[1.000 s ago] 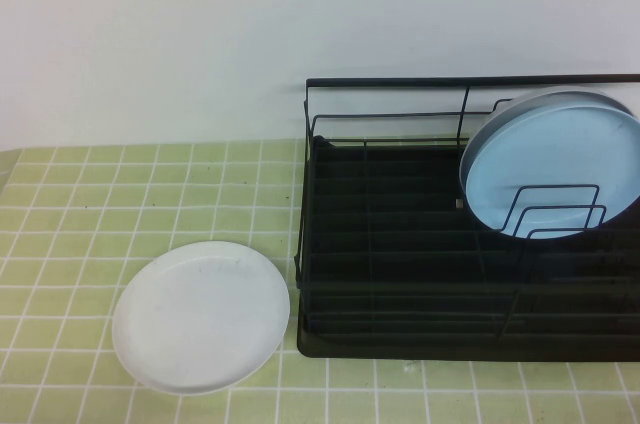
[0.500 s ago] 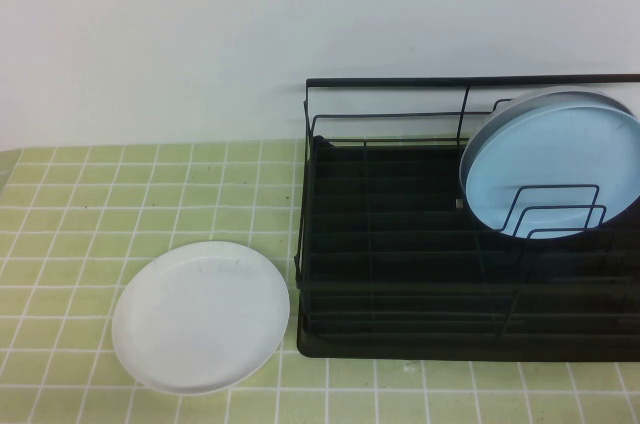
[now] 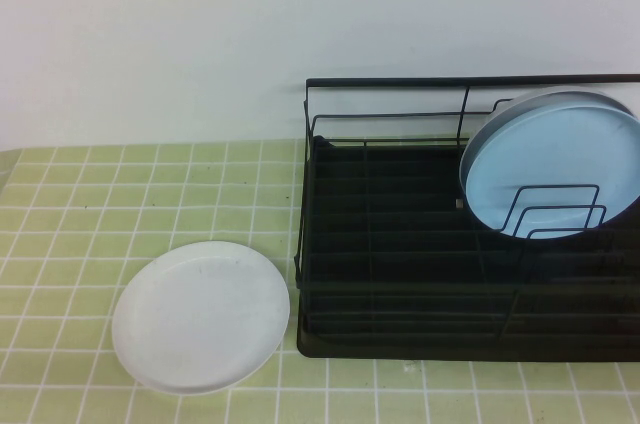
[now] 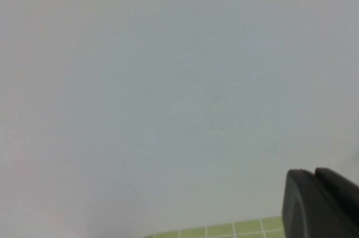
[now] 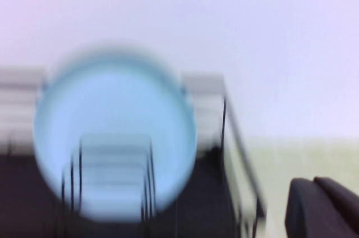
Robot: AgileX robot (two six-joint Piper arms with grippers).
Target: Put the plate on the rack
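Note:
The white plate (image 3: 201,315) lies flat on the green tiled table, just left of the rack's front left corner. The black wire rack (image 3: 400,244) stands at the right and also shows in the right wrist view (image 5: 235,137). Neither gripper shows in the high view. My left gripper (image 4: 314,173) is shut and empty, raised and facing the white wall with a strip of table below. My right gripper (image 5: 313,182) is shut and empty, off the rack's outer end and facing it.
A light blue plate (image 3: 552,161) stands upright in the rack's right dividers and also shows in the right wrist view (image 5: 115,131). The rack's left part holds nothing. A white wall runs behind the table (image 3: 120,194).

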